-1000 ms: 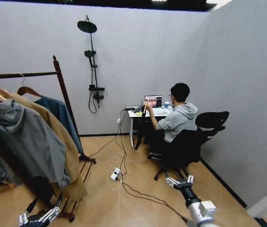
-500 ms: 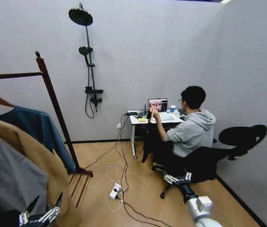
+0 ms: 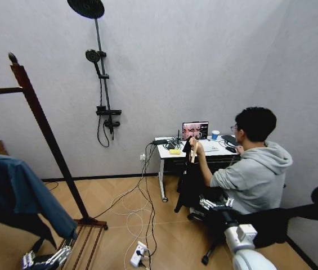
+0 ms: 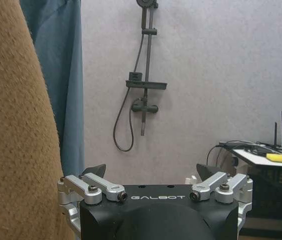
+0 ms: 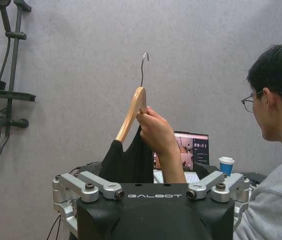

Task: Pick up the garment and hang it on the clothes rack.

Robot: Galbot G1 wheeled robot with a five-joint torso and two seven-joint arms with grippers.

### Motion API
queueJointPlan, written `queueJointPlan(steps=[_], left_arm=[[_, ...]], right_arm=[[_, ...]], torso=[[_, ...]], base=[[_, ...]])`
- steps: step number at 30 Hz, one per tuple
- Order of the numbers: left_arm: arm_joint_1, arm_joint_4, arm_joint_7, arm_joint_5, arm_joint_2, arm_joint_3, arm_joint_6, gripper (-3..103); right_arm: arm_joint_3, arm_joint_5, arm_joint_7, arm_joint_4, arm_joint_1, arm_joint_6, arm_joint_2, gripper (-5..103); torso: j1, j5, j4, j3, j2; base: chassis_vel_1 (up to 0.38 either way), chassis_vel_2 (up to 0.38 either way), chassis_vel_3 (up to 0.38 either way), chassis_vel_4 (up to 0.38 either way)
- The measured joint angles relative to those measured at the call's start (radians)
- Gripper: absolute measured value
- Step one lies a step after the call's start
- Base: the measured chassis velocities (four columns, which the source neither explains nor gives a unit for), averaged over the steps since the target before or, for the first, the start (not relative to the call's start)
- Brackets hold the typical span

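Head view: person's hand [image 3: 194, 147] holds garment [image 3: 188, 177], probably beside desk [image 3: 167, 152].

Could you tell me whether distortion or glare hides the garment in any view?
Head view: wide-angle bending tilts the rack post and stretches the edges; light even. Right wrist view: lines straight, soft light, no glare; the garment hangs plain against the wall in a person's hand. Left wrist view: even, no glare.
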Motion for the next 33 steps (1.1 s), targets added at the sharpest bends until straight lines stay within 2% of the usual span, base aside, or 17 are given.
queueJointPlan(steps=[6,12,16,23,26,30,33], left_arm=[[0.000,0.000,0.000,0.000,0.000,0.000,0.000,100],[0.000,0.000,0.000,0.000,0.000,0.000,0.000,100],[0.000,0.000,0.000,0.000,0.000,0.000,0.000,100],[0.000,0.000,0.000,0.000,0.000,0.000,0.000,100],[0.000,0.000,0.000,0.000,0.000,0.000,0.000,100],[0.000,0.000,0.000,0.000,0.000,0.000,0.000,100],[0.000,0.000,0.000,0.000,0.000,0.000,0.000,100]], right_arm=[[-0.018,0.056,0.022,-0.140,0.188,-0.006,-0.076,100],[-0.048,0.065,0.005,-0.221,0.311,0.002,-0.091,100],[-0.073,0.094,0.014,-0.224,0.348,-0.033,-0.097,100],[-0.137,0.125,0.079,-0.245,0.400,-0.044,-0.128,100],[-0.189,0.150,0.143,-0.269,0.439,-0.048,-0.141,100],[-0.237,0.191,0.195,-0.305,0.491,-0.070,-0.134,100],[-0.248,0.199,0.204,-0.318,0.508,-0.079,-0.130,100]], torso=[[-0.002,0.0000,-0.0003,-0.001,0.001],[-0.001,-0.0005,-0.0001,0.000,0.001],[0.000,-0.0005,-0.0003,0.000,0.000],[-0.001,-0.0005,-0.0003,0.000,0.000],[-0.001,-0.0006,-0.0003,0.000,0.001],[-0.001,-0.0006,-0.0002,0.000,0.000],[-0.001,-0.0006,-0.0002,0.000,0.000]], base=[[0.034,-0.044,-0.010,0.068],[0.008,-0.014,-0.014,0.011],[0.000,0.000,0.000,0.000],[0.000,0.000,0.000,0.000],[0.000,0.000,0.000,0.000],[0.000,0.000,0.000,0.000],[0.000,0.000,0.000,0.000]])
